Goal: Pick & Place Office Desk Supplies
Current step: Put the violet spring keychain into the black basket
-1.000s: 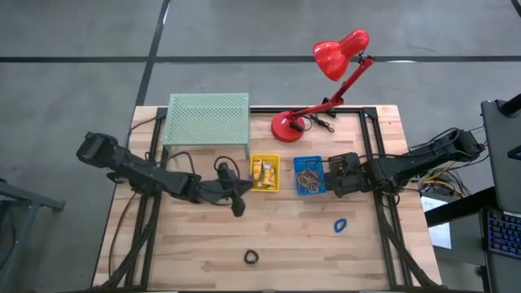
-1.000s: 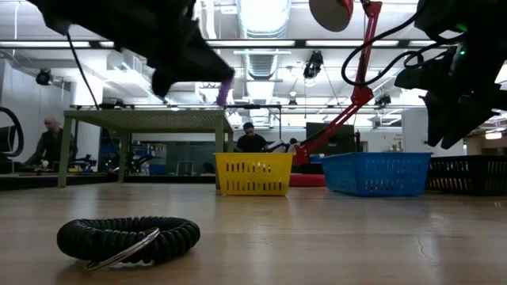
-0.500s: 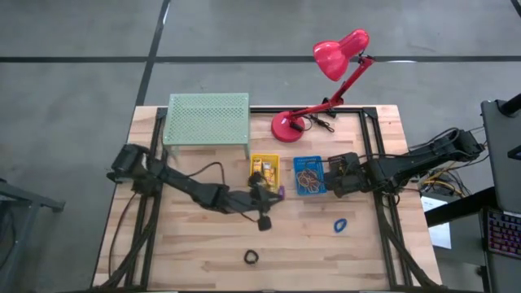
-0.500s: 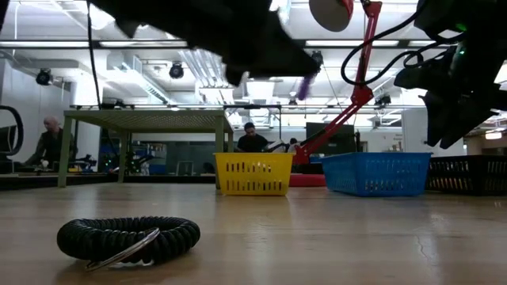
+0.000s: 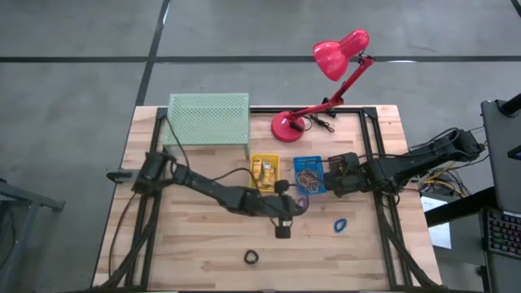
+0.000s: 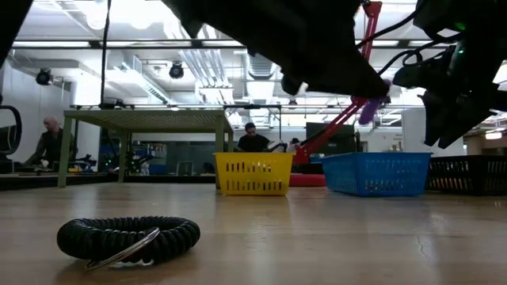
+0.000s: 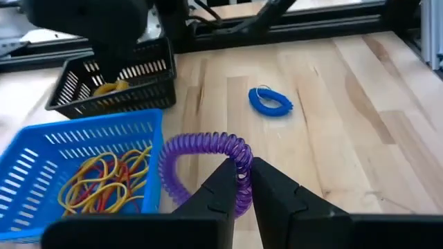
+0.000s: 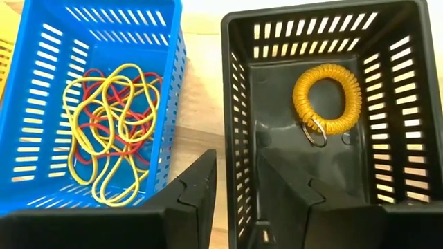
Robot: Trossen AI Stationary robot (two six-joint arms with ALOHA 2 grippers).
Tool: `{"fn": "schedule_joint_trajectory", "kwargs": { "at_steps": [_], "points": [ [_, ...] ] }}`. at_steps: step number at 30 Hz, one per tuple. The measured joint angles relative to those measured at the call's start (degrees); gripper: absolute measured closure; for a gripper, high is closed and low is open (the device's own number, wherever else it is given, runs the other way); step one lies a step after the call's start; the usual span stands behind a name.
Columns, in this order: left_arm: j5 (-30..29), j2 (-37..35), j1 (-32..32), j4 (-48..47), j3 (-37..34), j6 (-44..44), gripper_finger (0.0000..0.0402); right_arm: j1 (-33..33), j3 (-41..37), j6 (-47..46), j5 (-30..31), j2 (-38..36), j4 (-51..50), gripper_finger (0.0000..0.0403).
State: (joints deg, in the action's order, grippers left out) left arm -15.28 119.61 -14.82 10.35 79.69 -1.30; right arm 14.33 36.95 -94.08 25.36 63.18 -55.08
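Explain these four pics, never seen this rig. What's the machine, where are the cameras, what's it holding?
Two robot arms work at a wooden table. One camera looks down from above, one sits at table height, and one rides on each wrist. The left gripper is shut on a purple coil wristband, carried near the blue basket of rubber bands. The right gripper hovers over the black basket, which holds an orange coil wristband; it holds nothing that shows. Also on the table: a yellow basket, a blue coil wristband, a black coil wristband, a red lamp and a green mesh shelf.
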Motion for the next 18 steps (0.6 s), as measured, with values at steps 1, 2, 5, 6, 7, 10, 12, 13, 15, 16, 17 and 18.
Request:
{"fn": "schedule_joint_trajectory", "kwargs": {
  "at_steps": [1,2,5,6,7,10,12,13,15,16,17,18],
  "points": [
    [0.32,0.68,0.09,0.15,0.33,-0.02,0.0359,0.02,0.00,0.02,0.00,0.00,0.10,0.0303],
    [0.55,1.30,0.13,0.89,0.65,-0.09,0.0359,0.00,0.00,0.02,0.00,0.00,0.10,0.0304],
    [0.58,2.83,0.14,1.62,1.39,-0.16,0.0359,0.01,0.00,0.02,0.00,0.00,0.40,0.0307],
    [0.59,3.31,0.15,1.69,1.74,-0.17,0.0359,0.02,0.00,0.02,0.00,0.00,0.50,0.0307],
    [0.61,3.60,0.14,1.81,1.95,-0.19,0.0359,0.01,0.00,0.02,0.00,0.00,0.50,0.0307],
    [1.72,4.38,0.19,1.99,2.13,-1.33,0.0359,0.00,0.01,0.02,0.00,0.00,0.60,0.0305],
    [2.67,4.93,0.19,1.75,2.09,-1.71,0.0359,0.02,0.00,0.02,-0.01,0.00,0.67,0.0302],
    [3.57,5.41,0.21,1.81,2.09,-1.71,0.0359,0.00,0.00,0.02,0.00,0.00,0.71,0.0301],
    [5.32,6.15,0.25,1.78,2.09,-1.73,0.0359,0.02,0.00,0.02,-0.01,0.00,0.81,0.0299],
    [6.07,6.64,0.25,1.81,2.09,-1.80,0.0359,0.01,0.00,0.04,0.00,0.00,0.83,0.0298],
    [6.47,7.14,0.25,1.80,2.09,-2.01,0.0359,0.02,0.00,0.04,0.00,0.00,0.89,0.0298],
    [6.70,7.75,0.25,1.87,2.09,-2.30,0.0359,0.02,0.00,0.04,0.00,0.00,0.95,0.0298]
  ]
}}
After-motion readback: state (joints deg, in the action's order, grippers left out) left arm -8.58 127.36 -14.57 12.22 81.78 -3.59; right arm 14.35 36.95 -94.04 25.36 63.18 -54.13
